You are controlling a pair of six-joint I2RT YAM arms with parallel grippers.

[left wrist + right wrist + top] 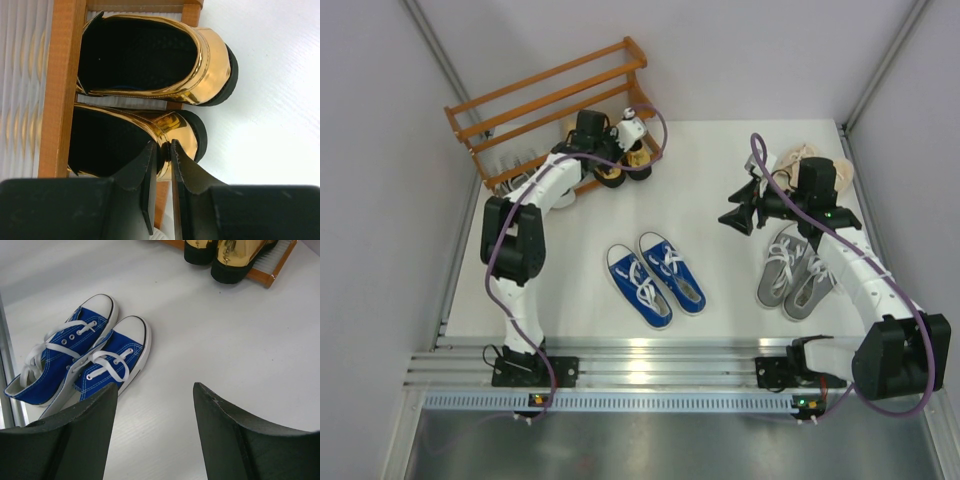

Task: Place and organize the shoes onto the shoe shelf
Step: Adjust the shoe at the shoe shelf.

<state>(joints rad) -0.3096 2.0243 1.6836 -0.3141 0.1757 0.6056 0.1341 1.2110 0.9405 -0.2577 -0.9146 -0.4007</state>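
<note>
The orange-brown shoe shelf stands at the back left. Two gold loafers lie side by side on its lowest slats, heels sticking out over the table. My left gripper is shut on the heel rim of the nearer gold loafer; in the top view it is at the shelf's right end. The blue sneakers stand as a pair mid-table and also show in the right wrist view. My right gripper is open and empty above bare table. I cannot make out the black-and-white sneakers.
The grey sneakers stand as a pair under my right arm. The beige lace-ups lie at the back right, partly hidden by the arm. Something white shows behind the shelf's lower left slats. Walls close in the table at left, back and right.
</note>
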